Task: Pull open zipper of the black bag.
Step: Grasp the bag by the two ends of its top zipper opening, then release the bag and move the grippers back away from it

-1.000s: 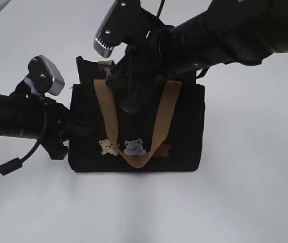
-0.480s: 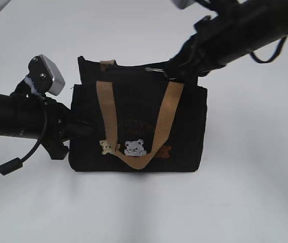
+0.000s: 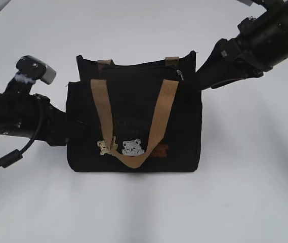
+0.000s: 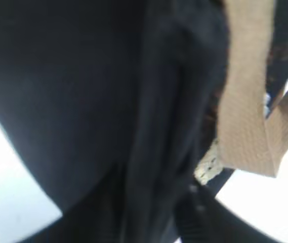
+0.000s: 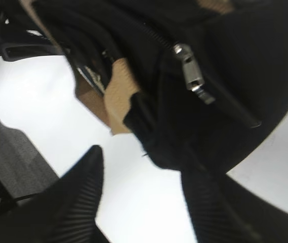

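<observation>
The black bag point(image 3: 133, 121) stands on the white table with its tan handles point(image 3: 156, 124) and bear patches facing the exterior view. The zipper's silvery slider point(image 3: 180, 75) sits at the right end of the top edge; it is sharp in the right wrist view as the slider point(image 5: 189, 71). My right gripper point(image 3: 203, 81) hangs just right of that corner. It is open point(image 5: 146, 172), with only bare table between its fingers. My left gripper point(image 3: 64, 132) is at the bag's left side. There, dark blurred fabric point(image 4: 154, 152) runs between its fingers point(image 4: 187, 223), and their grip is unclear.
White tabletop point(image 3: 245, 192) surrounds the bag on all sides. The left arm point(image 3: 12, 119) lies low across the left of the table with a cable point(image 3: 9, 158) hanging from it. The right arm point(image 3: 265, 35) comes in from the upper right.
The right gripper carried the zipper's pull from the bag's left to its right end, then let go and opened. The left arm shifted slightly left and turned.
</observation>
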{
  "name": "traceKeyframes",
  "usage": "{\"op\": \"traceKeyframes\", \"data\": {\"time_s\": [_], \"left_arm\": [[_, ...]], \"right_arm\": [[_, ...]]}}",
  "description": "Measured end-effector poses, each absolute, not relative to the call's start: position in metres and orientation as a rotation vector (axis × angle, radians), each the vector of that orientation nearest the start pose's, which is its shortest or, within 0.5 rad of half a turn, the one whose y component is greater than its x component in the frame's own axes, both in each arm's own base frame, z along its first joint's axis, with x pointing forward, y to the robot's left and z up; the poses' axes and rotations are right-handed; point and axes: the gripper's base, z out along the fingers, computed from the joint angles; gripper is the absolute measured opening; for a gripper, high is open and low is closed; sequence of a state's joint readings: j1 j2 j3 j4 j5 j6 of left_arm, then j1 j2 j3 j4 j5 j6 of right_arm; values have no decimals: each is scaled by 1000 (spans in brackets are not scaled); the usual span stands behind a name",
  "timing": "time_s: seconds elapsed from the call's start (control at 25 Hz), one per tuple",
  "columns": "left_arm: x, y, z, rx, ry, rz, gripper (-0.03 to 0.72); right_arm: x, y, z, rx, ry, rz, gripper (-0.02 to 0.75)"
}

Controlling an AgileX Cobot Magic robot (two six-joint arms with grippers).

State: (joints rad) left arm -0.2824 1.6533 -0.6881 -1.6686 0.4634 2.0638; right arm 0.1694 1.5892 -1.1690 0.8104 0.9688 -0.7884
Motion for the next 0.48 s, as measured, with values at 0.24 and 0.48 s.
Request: {"op": "traceKeyframes", "data": {"time_s": [0.24,0.48], "left_arm": [[250,-110,193,671,2378,-569,443],[210,-84,246,467,2463,-415,358]], "right_arm": [[275,97,303,-652,2605,770,544],[219,68,316,-551,2742,481,526]]}}
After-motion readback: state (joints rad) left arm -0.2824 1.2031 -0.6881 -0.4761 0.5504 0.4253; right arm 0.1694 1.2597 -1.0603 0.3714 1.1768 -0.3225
